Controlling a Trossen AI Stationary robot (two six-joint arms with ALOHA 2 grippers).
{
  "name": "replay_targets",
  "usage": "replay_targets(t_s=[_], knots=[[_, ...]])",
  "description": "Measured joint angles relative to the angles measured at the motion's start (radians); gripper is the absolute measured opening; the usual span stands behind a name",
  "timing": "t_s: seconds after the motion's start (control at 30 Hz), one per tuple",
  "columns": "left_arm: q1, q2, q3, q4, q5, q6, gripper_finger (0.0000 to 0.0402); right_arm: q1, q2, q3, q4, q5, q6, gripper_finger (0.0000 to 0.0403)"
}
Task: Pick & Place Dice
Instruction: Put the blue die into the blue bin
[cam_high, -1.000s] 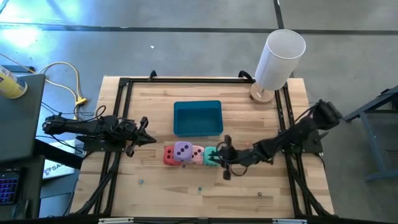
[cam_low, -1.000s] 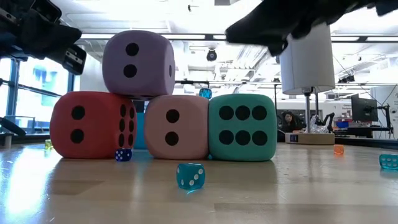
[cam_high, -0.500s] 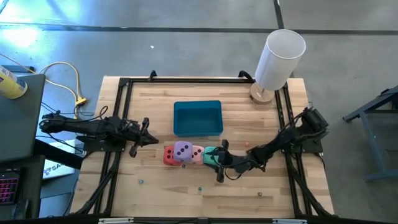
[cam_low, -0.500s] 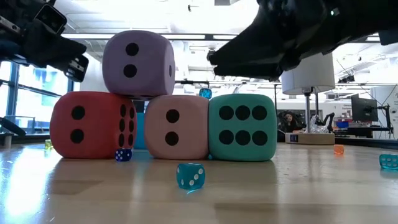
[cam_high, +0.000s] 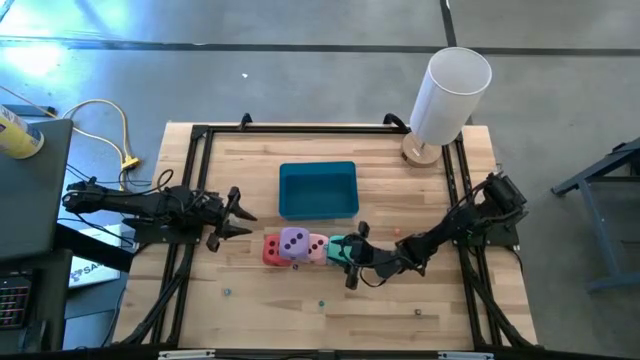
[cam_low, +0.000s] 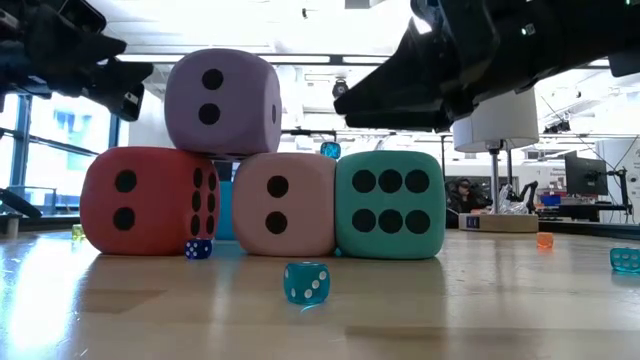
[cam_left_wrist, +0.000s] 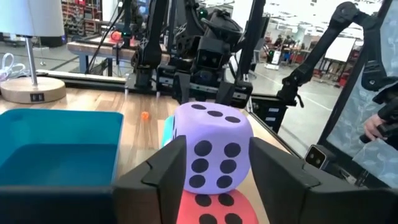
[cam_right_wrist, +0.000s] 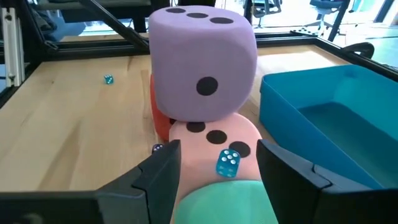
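Left fingers (cam_high: 240, 213) wider, near purple die (cam_high: 294, 241)

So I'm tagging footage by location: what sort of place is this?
Probably a robotics lab or workshop: a wooden table in a black metal frame, more robot arms on benches behind, and monitors in an open, ceiling-lit room.

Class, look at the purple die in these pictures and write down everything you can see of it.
The purple die is a soft-looking, round-cornered cube with black dots. It sits upright on top of the red die and pink die, bridging both, and shows two dots toward the low camera. Neither gripper touches it.
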Motion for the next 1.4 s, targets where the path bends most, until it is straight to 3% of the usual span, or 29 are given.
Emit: replay_targets(t_s=[0.47, 0.7, 1.4], knots=[[0.0, 0.0, 0.0, 0.001, 0.001, -0.021, 0.0175, -0.025, 0.009, 0.001, -0.013, -0.054, 0.019, 0.0203], [0.0, 0.0, 0.0, 0.001, 0.001, -0.024, 0.0175, -0.039, 0.009, 0.001, -0.03, -0.017, 0.021, 0.0203], [0.0, 0.0, 0.0, 0.001, -0.026, 0.0, 0.0175, -0.076, 0.009, 0.0, -0.045, -0.122, 0.029, 0.0203]])
